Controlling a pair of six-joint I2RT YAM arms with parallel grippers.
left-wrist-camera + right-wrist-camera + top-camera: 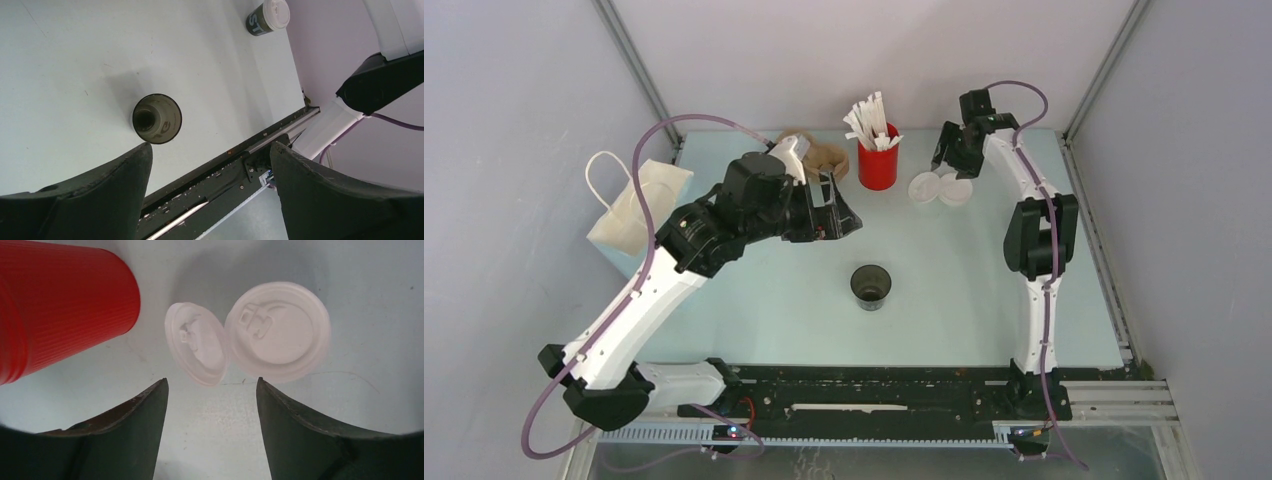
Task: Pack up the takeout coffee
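Right gripper (210,385) is hovering released, jaws apart, over two loose round white plastic lids (277,330), which are lying on pale tabletop (350,405) near red ribbed holder (60,310). Left gripper (210,150) is hanging released, empty.

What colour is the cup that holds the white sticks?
The cup is red, finely ribbed; the right wrist view shows it best.

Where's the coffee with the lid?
In the left wrist view the takeout coffee sits far back, near the edge of the table.
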